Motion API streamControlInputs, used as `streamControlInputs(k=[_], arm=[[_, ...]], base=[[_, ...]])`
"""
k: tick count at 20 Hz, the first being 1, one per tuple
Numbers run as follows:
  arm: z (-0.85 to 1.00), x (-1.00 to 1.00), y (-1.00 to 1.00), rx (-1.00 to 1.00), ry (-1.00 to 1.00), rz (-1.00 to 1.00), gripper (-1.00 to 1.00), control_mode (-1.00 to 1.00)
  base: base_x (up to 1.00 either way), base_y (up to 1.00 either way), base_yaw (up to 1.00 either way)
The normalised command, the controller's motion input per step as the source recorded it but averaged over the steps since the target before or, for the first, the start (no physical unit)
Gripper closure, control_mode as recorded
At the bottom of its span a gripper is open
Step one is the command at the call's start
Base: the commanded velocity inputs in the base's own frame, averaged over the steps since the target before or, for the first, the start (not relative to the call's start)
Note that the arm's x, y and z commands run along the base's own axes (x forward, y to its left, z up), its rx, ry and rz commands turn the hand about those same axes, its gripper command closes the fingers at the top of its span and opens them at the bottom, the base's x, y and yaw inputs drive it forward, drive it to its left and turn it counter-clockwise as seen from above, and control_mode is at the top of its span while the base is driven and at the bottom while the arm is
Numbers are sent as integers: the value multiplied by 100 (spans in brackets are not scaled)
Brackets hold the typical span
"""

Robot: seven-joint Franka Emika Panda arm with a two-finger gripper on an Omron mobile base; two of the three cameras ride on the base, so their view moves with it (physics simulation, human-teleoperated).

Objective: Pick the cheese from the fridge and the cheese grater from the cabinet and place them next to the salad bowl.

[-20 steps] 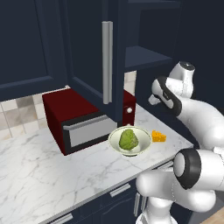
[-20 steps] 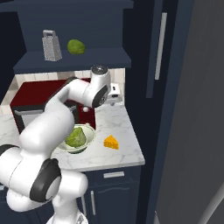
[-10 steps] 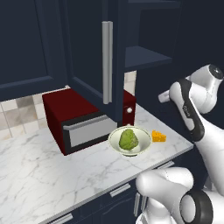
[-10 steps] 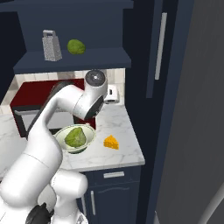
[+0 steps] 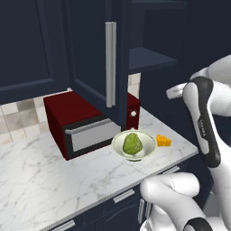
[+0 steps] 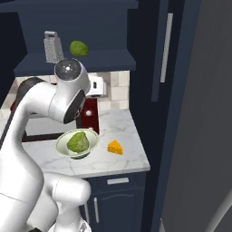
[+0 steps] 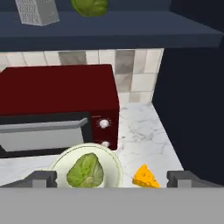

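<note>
The pincer (image 7: 112, 177) stands wide, holding nothing. Just below and ahead of it lie the bowl (image 7: 85, 169) and the cheese (image 7: 146, 177), side by side on the counter (image 7: 144, 131). Beyond them sits the red oven (image 7: 57, 103). Farthest, up on the cabinet (image 6: 74, 63) shelf, stands the grater (image 7: 37, 11) beside a green lump (image 7: 89, 6).

We note the salad bowl (image 7: 85, 168) on the marble counter (image 7: 142, 127) just in front of the dark red microwave (image 7: 59, 105), the cheese (image 7: 146, 176) beside the bowl, and the cheese grater (image 7: 37, 11) and a loose green lump (image 7: 89, 6) on the shelf above the microwave.
</note>
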Motion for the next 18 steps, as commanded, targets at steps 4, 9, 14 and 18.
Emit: streamControlInputs(k=[4,9,14,18], arm=[[98,-53,31,0,-9,0,-100,-100],[64,-36,54,1,-17,2,-100,-100],[22,-25,32,8,-13,25,-100,-100],[41,-16,18,3,-2,22,-100,-100]], base=[[0,0,0],[0,0,0],[0,0,0],[0,0,0]])
